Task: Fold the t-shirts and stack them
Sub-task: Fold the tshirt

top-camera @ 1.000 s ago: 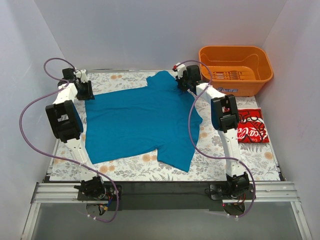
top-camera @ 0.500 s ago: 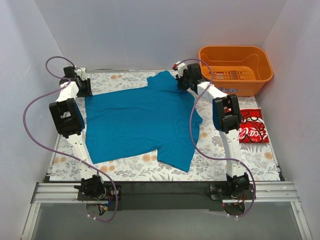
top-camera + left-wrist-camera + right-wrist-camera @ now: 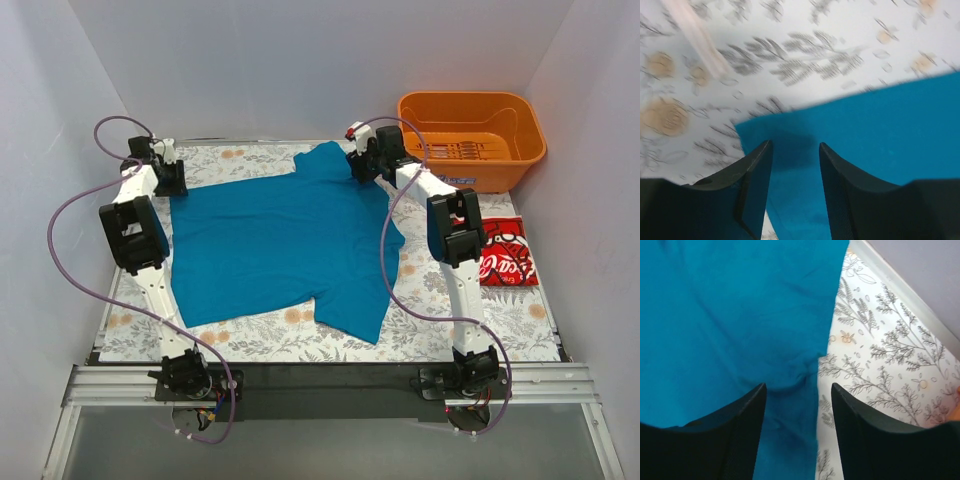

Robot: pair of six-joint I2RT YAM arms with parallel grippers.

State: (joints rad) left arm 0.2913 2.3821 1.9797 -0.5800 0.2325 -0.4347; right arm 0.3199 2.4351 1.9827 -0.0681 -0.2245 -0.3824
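The flowered tabletop (image 3: pixel 420 330) carries the blue shirt (image 3: pixel 280 240), spread flat between the left pincer (image 3: pixel 795 145) and the right pincer (image 3: pixel 799 386). The orange basket (image 3: pixel 500 170) stands just right of the right pincer. The folded red shirt (image 3: pixel 505 255) lies nearer than it. Both pincers are partly open over the blue shirt's edges, holding nothing.

The left pincer (image 3: pixel 172 182) is still at the shirt's (image 3: pixel 280 240) far-left corner.
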